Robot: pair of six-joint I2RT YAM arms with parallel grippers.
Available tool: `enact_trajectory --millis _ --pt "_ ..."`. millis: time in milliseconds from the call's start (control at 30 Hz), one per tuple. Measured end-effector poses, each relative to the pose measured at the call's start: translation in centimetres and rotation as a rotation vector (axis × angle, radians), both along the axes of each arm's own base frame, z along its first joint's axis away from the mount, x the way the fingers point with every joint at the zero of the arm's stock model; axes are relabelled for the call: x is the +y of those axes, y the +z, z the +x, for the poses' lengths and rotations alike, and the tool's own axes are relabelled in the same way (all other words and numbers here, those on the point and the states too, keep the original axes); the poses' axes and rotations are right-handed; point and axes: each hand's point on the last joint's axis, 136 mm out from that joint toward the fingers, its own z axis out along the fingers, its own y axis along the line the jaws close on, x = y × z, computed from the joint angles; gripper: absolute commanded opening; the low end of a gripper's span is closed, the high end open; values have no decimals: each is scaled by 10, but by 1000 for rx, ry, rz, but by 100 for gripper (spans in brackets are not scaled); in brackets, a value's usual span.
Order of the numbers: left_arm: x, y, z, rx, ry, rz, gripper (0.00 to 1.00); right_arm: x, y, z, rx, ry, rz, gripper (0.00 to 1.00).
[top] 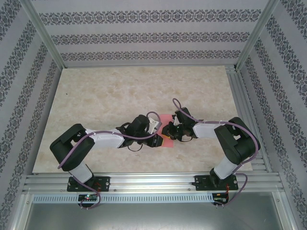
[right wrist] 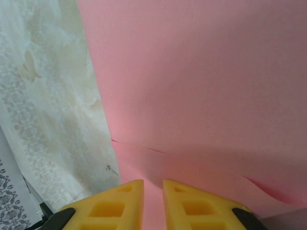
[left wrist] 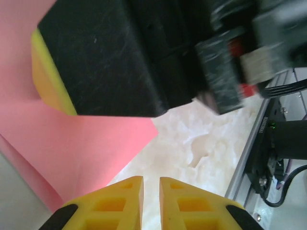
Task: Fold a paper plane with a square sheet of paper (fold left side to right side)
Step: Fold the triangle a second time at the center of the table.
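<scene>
Left gripper (left wrist: 151, 203): the yellow fingers are almost closed, with a thin slit between them and nothing gripped. The marbled table (left wrist: 201, 139) shows through the slit. Right gripper (right wrist: 153, 203): same near-closed setting, nothing visibly gripped, tips low over the square sheet of paper (right wrist: 201, 81). The sheet is plain pinkish-red, with a second layer's edge crossing near the tips. It lies on the table between both grippers.
</scene>
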Motion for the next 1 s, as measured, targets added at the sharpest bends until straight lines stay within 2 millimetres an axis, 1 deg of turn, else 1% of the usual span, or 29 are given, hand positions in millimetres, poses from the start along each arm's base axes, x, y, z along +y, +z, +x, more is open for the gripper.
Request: enact_trajectory --millis 167,367,667,1000 --pt "2 -18 1 15 13 45 17 0 0 0 -1 0 0 19" --pt "2 -18 11 -13 46 64 17 0 0 0 0 0 0 19" --pt "7 -33 13 -5 65 106 16 1 0 0 -2 3 -2 20" --pt "10 -39 14 -9 75 127 13 1 1 0 -1 10 -11 20"
